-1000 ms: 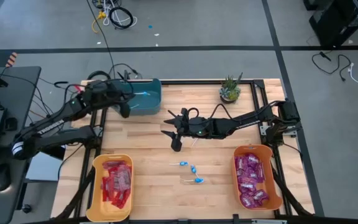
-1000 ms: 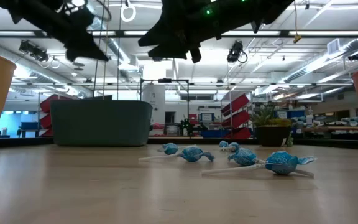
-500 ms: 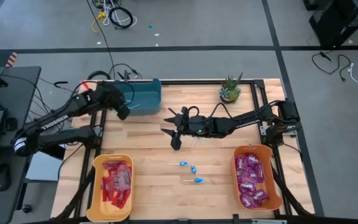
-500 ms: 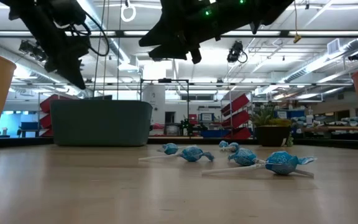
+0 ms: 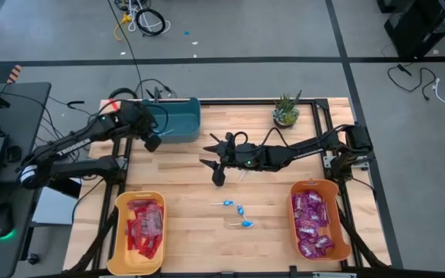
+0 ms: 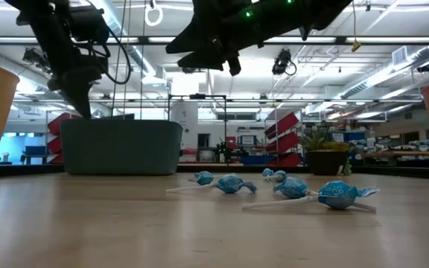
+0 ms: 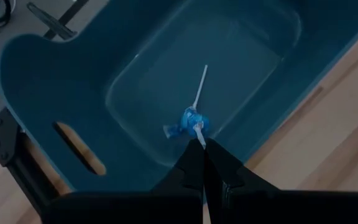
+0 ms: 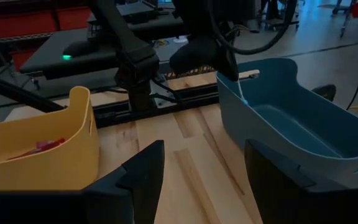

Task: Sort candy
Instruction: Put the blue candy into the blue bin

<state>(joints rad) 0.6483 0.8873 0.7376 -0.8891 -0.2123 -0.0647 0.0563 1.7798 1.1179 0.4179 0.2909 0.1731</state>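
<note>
The left claw [image 7: 202, 163] hangs over the teal bin [image 5: 178, 117], clenched on the white stick of a blue lollipop [image 7: 190, 122] whose wrapped head sits just ahead of the fingertips, above the bin's floor. The right claw [image 5: 213, 164] hovers over the middle of the wooden surface [image 5: 269, 193], released, fingers half open and holding nothing. Three more blue lollipops [image 5: 238, 211] lie on the surface just nearer the front edge than the right claw.
</note>
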